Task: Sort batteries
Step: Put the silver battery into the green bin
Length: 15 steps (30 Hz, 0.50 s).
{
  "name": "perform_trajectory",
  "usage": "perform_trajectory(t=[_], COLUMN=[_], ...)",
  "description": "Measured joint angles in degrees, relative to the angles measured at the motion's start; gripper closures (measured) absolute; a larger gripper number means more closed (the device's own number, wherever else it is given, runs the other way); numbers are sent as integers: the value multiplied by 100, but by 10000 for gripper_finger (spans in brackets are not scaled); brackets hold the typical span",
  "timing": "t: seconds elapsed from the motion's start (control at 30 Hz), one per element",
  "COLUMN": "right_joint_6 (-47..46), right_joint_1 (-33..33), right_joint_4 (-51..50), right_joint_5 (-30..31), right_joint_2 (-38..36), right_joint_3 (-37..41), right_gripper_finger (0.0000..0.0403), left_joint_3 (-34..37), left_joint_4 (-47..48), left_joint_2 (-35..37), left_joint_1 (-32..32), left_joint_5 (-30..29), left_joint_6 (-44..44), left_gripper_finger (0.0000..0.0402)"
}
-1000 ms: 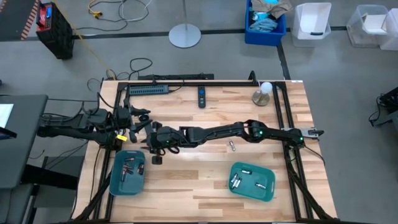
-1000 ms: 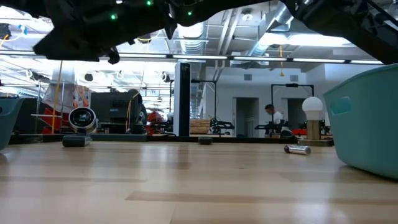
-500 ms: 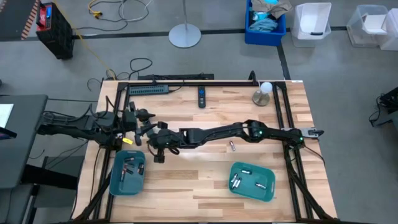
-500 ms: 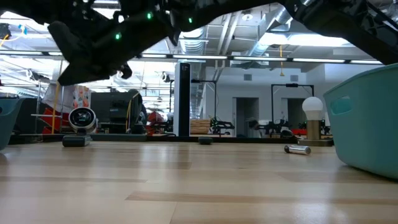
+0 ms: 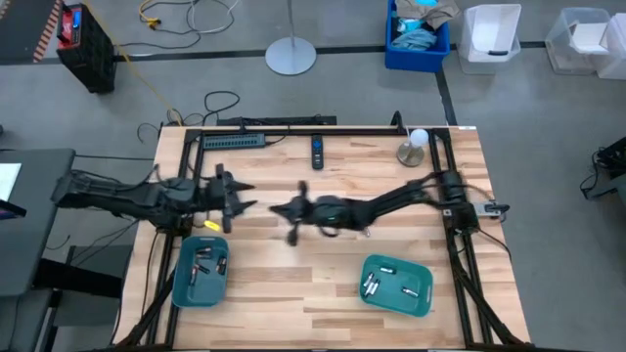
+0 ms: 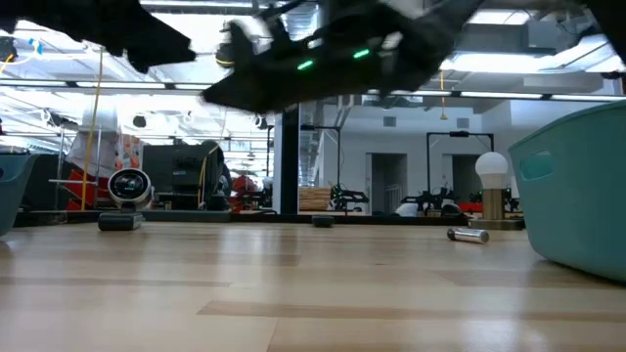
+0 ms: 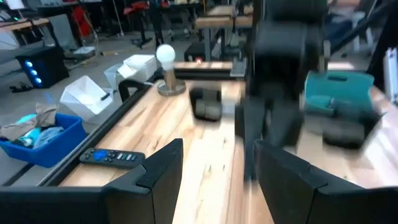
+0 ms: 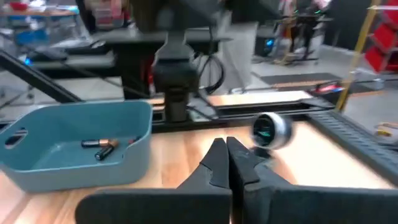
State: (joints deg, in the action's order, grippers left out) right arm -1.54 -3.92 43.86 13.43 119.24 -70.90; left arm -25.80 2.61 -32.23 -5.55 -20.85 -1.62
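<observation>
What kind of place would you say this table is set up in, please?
Probably a robotics lab or workshop: a wooden table framed in black rails, storage bins on a grey floor, and exposed ceiling ducts over equipment racks.

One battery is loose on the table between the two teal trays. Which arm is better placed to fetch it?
Right. The loose battery lies beside the right arm, whose shut pincer sits just past it mid-table. The left pincer, open, waits farther off above the left tray.

I read the overhead camera straight down on the pale wooden slatted counter (image 5: 323,284). The low camera sits at counter level, facing the room. Each wrist camera looks forward, close. Only the left shows the white-globed lamp on a brass base (image 5: 415,144) (image 6: 492,186).
</observation>
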Motion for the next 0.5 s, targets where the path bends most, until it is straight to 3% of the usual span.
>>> perform_trajectory(t=[0.17, 0.27, 0.5], right_joint_6=[18, 52, 251], right_joint_1=[18, 26, 22], right_joint_4=[584, 919, 938], right_joint_5=[680, 1095, 1660], right_joint_2=[-1420, -2354, -4264], right_joint_3=[1880, 2800, 4263], right_gripper_finger=[402, 402, 397], left_joint_3=[0, -124, -1261], left_joint_4=[-1109, -1844, -2300], left_joint_2=[-1386, -2316, -4572], left_joint_1=[31, 160, 541], left_joint_5=[194, 661, 1787], left_joint_6=[-241, -342, -635], left_gripper_finger=[213, 213, 213])
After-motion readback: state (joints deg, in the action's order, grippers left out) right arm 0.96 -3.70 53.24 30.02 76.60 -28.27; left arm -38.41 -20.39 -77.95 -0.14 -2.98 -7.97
